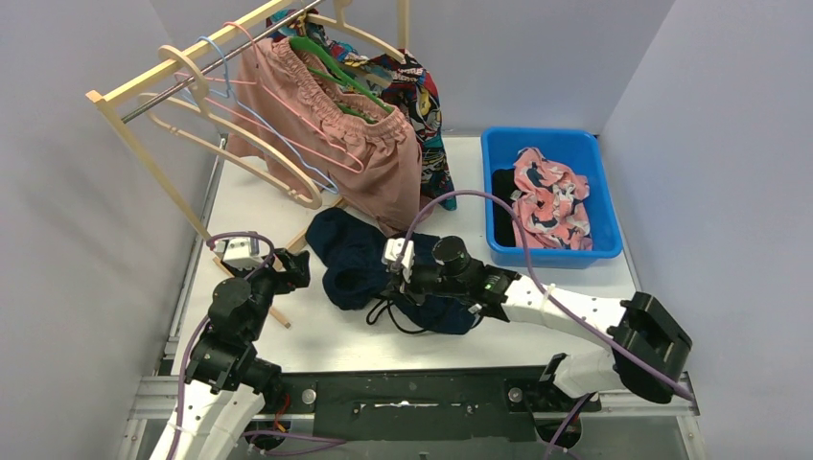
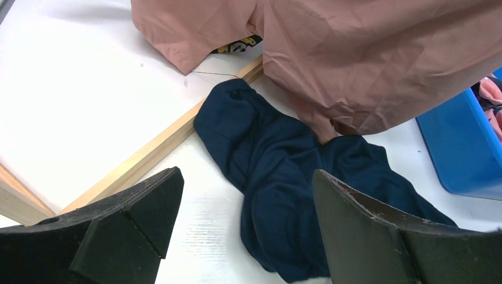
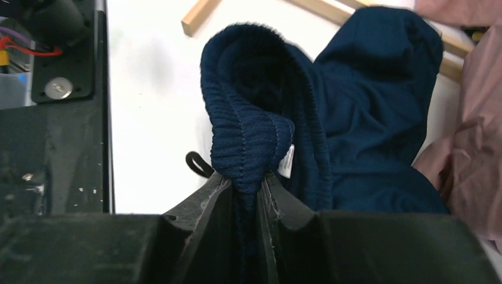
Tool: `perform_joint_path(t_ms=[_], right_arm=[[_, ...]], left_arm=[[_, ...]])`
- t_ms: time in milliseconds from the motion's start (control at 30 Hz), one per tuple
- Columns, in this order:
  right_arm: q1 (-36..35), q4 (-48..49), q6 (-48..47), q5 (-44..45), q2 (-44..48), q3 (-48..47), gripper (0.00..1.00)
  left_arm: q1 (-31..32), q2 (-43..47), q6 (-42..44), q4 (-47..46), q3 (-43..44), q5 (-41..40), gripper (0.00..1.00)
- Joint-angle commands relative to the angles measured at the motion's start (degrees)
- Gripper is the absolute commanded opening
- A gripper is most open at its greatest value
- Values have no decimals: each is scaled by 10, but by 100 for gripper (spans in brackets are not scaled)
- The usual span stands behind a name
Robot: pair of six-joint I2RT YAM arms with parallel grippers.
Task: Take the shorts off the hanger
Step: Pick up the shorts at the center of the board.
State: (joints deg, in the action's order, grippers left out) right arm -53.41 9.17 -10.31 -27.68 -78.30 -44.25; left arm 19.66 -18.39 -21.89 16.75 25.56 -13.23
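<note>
White table, wooden rack at the back with the dusty pink shorts hanging on it. Blue bin on the right holds the pink printed pair. Navy shorts lie crumpled on the table, right gripper pinched tight on their waistband. Left gripper is spread wide, holding nothing.

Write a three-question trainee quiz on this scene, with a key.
1. True or false: the right gripper is shut on the navy shorts.
2. Fill in: the left gripper is ____ (open or shut).
3. The printed shorts lie: A in the bin; B in the left gripper; C in the right gripper.
Key: 1 true; 2 open; 3 A.
</note>
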Motion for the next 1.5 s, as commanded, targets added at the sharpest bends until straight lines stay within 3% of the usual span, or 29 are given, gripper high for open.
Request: perform_joint_path(t_ms=[0, 333, 500, 600, 667, 767, 933, 1100, 1267, 1467], right_arm=[[-2, -4, -17, -33, 26, 17, 8], [15, -45, 16, 132, -80, -37, 27], [4, -12, 19, 174, -92, -48, 57], [0, 4, 16, 177, -107, -47, 65], [-1, -6, 15, 180, -129, -54, 77], [0, -15, 9, 177, -169, -67, 80], [9, -40, -5, 101, -214, -61, 84], [20, -109, -9, 63, -234, -63, 67], [20, -104, -14, 24, -179, -40, 25], [19, -71, -20, 56, -52, -12, 7]], left_arm=[[-3, 3, -2, -23, 27, 6, 80], [-2, 0, -2, -20, 26, 4, 80], [-2, 1, -2, -20, 26, 5, 80], [-2, 0, -2, -22, 25, 5, 80], [-2, 0, -3, -22, 25, 7, 80], [-2, -2, -2, -23, 25, 10, 80], [-2, -2, -1, -23, 26, 12, 80], [-2, 3, -1, -25, 24, 15, 80], [-2, 3, -1, -25, 24, 19, 80], [-2, 7, -2, -23, 24, 18, 80]])
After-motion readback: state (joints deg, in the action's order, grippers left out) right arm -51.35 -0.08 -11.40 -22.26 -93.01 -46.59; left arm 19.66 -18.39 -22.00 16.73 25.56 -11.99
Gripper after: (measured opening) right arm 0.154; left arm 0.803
